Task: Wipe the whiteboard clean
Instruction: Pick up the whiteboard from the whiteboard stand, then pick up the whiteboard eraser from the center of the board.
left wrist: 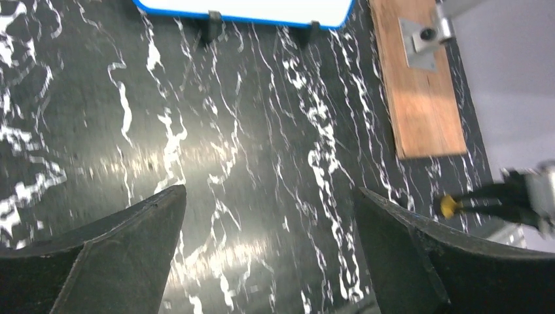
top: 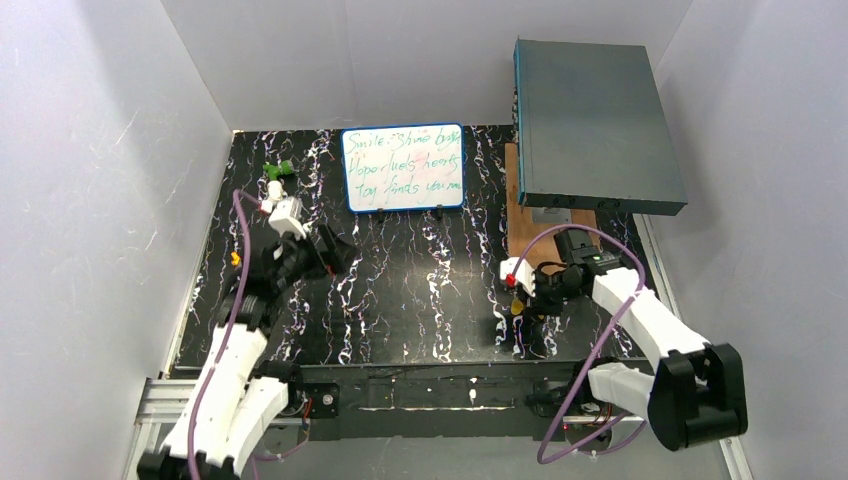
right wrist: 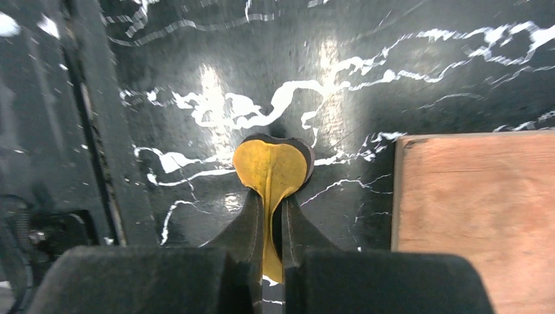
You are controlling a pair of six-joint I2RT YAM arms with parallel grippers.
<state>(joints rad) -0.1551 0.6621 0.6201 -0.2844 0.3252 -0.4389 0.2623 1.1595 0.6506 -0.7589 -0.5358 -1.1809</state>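
Whiteboard (top: 403, 168) white, blue frame, green writing; table (top: 420, 290) black, white veins; pad (right wrist: 271, 167) yellow.

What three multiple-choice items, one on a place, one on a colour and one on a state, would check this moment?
1. Where on the table is the whiteboard?
A. at the far edge, near the middle
B. at the near edge, between the arm bases
C. lying flat in front of the right arm

2. What colour is the frame of the whiteboard?
A. red
B. blue
C. yellow

3. How is the right gripper?
A. open and empty
B. shut on a yellow pad
C. out of every view

Answers:
1 A, since the top view shows it standing at the far edge.
2 B, since a blue rim shows in the top and left wrist views.
3 B, since the right wrist view shows the fingers pinched on the pad.
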